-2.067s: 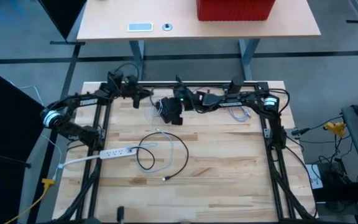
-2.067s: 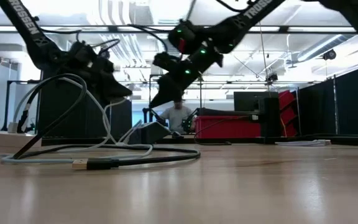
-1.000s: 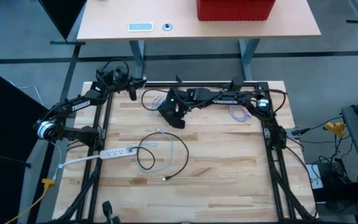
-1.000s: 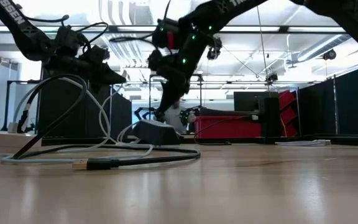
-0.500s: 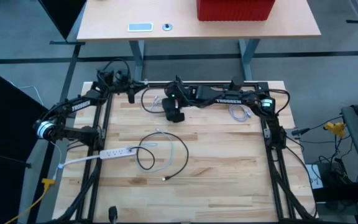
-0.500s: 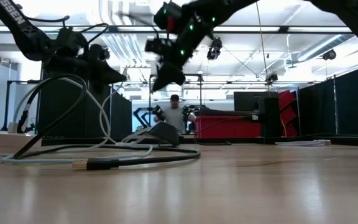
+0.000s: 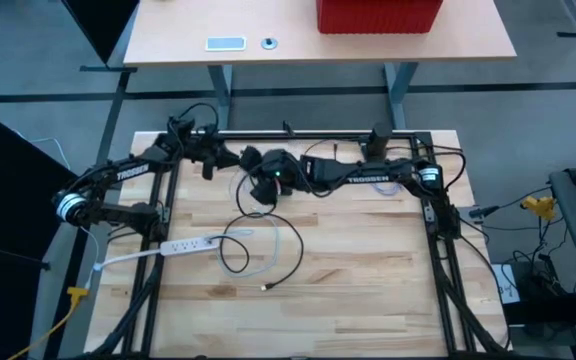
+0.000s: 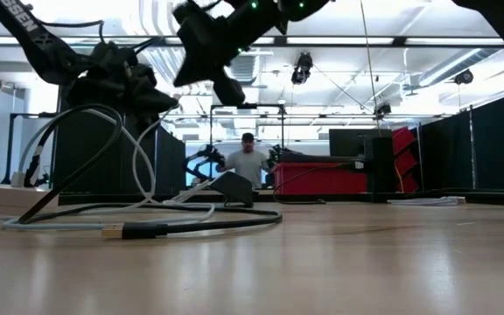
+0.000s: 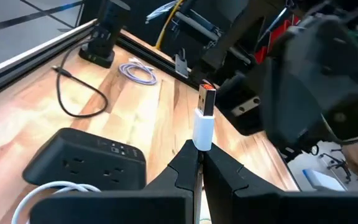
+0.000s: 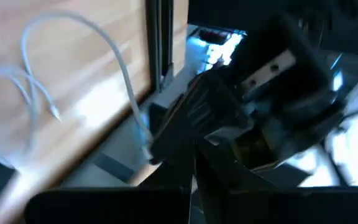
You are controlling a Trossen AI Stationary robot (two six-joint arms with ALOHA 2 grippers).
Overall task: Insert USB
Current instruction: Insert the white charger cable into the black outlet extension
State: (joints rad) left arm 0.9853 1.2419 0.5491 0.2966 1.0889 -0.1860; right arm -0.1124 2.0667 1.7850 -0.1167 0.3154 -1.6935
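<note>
My left gripper (image 9: 199,155) hovers over the table's far left part (image 7: 230,157), shut on a white USB plug (image 9: 204,124) whose metal end sticks out past the fingertips. The plug's white cable (image 8: 112,122) loops down to the table. A black charger block with sockets (image 9: 82,163) lies flat on the wood below and beside the plug, also visible in the low view (image 8: 227,186). My right gripper (image 10: 191,158) is raised above the block (image 8: 221,83), close to my left gripper, its fingers shut on nothing. My left gripper pinches the white plug's plastic body (image 9: 202,138) between its two fingertips, at the end away from the metal connector (image 9: 207,99). The plug lies along the fingers and points away from them. It is lifted clear of the table, with its cable trailing below.
A white power strip (image 7: 183,243) lies at the table's left. A black cable loop (image 7: 260,262) with a USB end (image 8: 116,231) lies mid-table, and a small white cable coil (image 7: 386,182) at the far right. The metal frame rail (image 7: 318,134) runs along the far edge. A person stands beyond the table (image 8: 248,162).
My right gripper has risen from the black block on the table and swung toward the table's left, close to my left gripper. My left gripper, still shut on the plug, has risen a little. The block stays on the table.
</note>
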